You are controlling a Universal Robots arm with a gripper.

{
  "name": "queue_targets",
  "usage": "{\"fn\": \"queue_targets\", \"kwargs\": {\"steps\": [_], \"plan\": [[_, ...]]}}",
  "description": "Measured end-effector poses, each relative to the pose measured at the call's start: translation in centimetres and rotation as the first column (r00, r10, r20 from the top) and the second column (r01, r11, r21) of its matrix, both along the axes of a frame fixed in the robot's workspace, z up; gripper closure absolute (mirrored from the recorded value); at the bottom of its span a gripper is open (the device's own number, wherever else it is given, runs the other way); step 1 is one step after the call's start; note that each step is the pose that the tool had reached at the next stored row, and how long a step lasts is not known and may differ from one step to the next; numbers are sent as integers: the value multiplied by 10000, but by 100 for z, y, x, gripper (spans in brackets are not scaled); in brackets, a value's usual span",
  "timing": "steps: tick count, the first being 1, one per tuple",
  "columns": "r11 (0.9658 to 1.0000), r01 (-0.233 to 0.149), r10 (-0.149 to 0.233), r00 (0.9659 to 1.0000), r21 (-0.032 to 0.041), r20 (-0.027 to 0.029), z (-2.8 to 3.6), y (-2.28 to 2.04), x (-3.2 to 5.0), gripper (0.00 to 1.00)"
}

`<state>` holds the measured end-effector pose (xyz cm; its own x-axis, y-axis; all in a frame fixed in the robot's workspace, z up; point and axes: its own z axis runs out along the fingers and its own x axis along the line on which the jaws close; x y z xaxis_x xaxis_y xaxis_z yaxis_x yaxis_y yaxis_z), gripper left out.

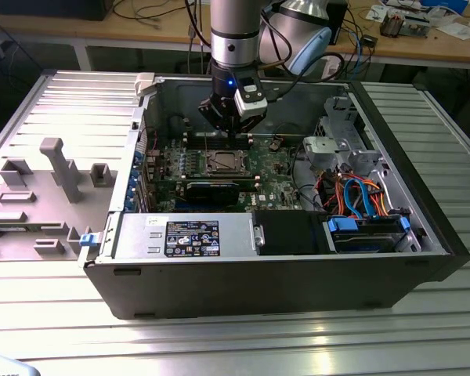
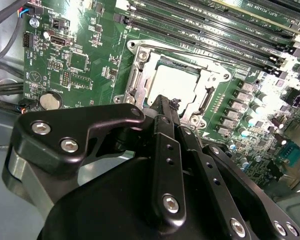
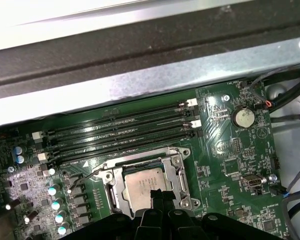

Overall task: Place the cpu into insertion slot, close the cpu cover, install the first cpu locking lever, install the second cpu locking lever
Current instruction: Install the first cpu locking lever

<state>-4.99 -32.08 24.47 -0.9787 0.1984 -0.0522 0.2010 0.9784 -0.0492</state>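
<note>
An open computer case (image 1: 313, 258) lies on its side on a ribbed metal table (image 1: 243, 345); on the exterior view's left, a grey moulded fixture tray (image 1: 39, 184) sits on the same table; behind it runs a wooden bench (image 1: 423, 43) strewn with cables and small parts. Inside the case the green motherboard (image 1: 270, 184) lies flat, with a grey power supply (image 1: 184, 235) at the near wall and a drive cage with orange and blue cables (image 1: 360, 200) toward the exterior view's right.

The arm reaches down into the case, and the gripper (image 1: 231, 131) hangs just above the board, near the far edge of the insertion slot (image 1: 223, 163); in the second wrist view its black fingers (image 2: 162, 115) stand together, with nothing held between them, their tip over the near rim of the socket.

The cpu (image 3: 142, 184) lies seated in the insertion slot (image 3: 145, 182), its pale metal top (image 2: 175, 85) showing through the window of the cpu cover (image 2: 140, 75); the cover lies down flat around the chip. A thin wire lever (image 3: 87, 175) runs beside the socket; whether it is latched I cannot tell. The long memory slots (image 3: 120, 132) lie just beside the socket, between it and the case wall; a coin battery (image 3: 242, 117) sits well apart.
</note>
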Motion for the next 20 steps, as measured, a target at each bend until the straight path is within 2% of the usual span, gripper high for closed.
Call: {"fn": "queue_targets", "kwargs": {"steps": [20], "plan": [[9994, -334, 334, 9994, -1, -1, 0, 0, 0, 89]]}}
